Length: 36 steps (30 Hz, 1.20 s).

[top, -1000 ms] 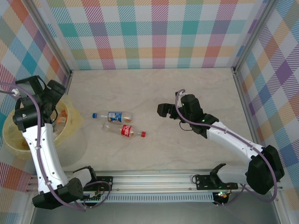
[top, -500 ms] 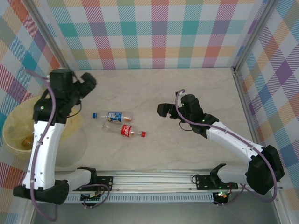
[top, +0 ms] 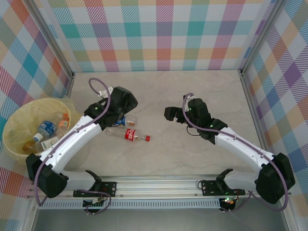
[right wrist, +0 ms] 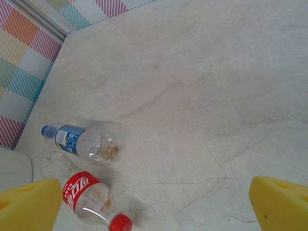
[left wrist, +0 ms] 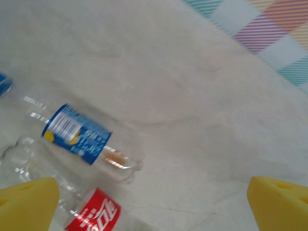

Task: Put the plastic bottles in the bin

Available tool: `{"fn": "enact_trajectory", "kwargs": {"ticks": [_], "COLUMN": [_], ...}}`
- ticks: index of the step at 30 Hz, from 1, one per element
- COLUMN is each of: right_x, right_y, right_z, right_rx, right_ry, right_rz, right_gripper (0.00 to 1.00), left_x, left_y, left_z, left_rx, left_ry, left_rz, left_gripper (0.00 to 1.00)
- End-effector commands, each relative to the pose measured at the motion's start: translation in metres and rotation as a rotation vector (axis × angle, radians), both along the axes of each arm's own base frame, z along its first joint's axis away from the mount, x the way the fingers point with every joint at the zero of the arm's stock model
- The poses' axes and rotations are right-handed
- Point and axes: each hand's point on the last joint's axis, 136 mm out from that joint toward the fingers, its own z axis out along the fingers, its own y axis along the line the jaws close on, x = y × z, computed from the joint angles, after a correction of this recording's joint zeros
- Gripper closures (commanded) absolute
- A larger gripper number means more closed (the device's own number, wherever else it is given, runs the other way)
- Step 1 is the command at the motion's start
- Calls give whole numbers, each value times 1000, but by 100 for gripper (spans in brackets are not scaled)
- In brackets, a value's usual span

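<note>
1. Now the left fingers (left wrist: 26,202) are hovering spread wide and empty over the blue-label bottle (left wrist: 79,134), left of centre on the table (top: 168,163).
2. Just nearer, the red-label bottle (top: 131,135) is lying beside it.
3. The right fingers (right wrist: 281,202) are hanging spread and empty, further right.
4. Other bottles (top: 46,129) are lying in the bin (top: 29,108) at left.

You're in a robot lab test cell: plaid backdrop walls (top: 163,33), aluminium frame posts (top: 52,41), a marble-look tabletop (top: 159,159), two white robot arms (top: 72,143) bolted to a slotted rail (top: 159,185).
</note>
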Motion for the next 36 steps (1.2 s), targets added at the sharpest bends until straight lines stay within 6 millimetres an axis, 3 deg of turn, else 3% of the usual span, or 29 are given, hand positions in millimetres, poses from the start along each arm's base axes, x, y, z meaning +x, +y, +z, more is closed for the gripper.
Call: {"fn": "enact_trajectory", "kwargs": {"ticks": [1, 6, 16, 20, 27, 36], "right_x": [0, 1, 1, 0, -1, -1], "right_y": [-8, -7, -6, -8, -9, -8], "right_z": [-3, -5, -5, -5, -7, -8], "right_rx": [-29, -37, -39, -52, -33, -26], "right_ry": [-6, -2, 6, 14, 30, 40], "right_rz": [-15, -13, -7, -10, -25, -29], "right_gripper": [0, 0, 0, 0, 0, 0], "left_x": [-12, -38, -50, -49, -42, -57], "left_y": [14, 39, 58, 71, 72, 75], "left_z": [-29, -86, -145, -152, -177, -204], "left_rx": [-64, -65, -133, -116, -199, -167], "left_ry": [43, 117, 202, 198, 212, 343], "left_rz": [172, 338, 457, 483, 507, 499], "left_gripper": [0, 0, 0, 0, 0, 3]}}
